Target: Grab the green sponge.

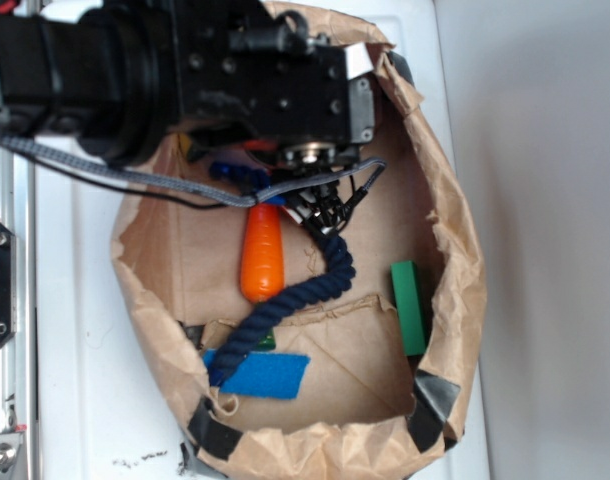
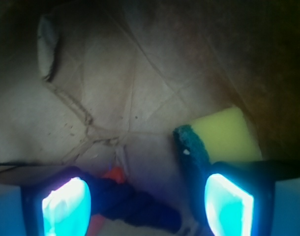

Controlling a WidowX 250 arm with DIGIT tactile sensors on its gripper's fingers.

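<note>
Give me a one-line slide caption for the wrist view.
Open gripper low inside the paper-lined bin, green sponge just beyond one finger, blue rope lying between the fingers.

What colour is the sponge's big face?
Yellow, with a dark green edge layer; the sponge shows best in the wrist view.

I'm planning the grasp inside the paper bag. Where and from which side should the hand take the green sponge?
Grip the green sponge across its thickness, one finger on the yellow foam face, the other on the dark green scouring layer. It appears to stand on edge near the bag wall, so come straight on from the wrist view, shifting right: the open hand is left of it.
</note>
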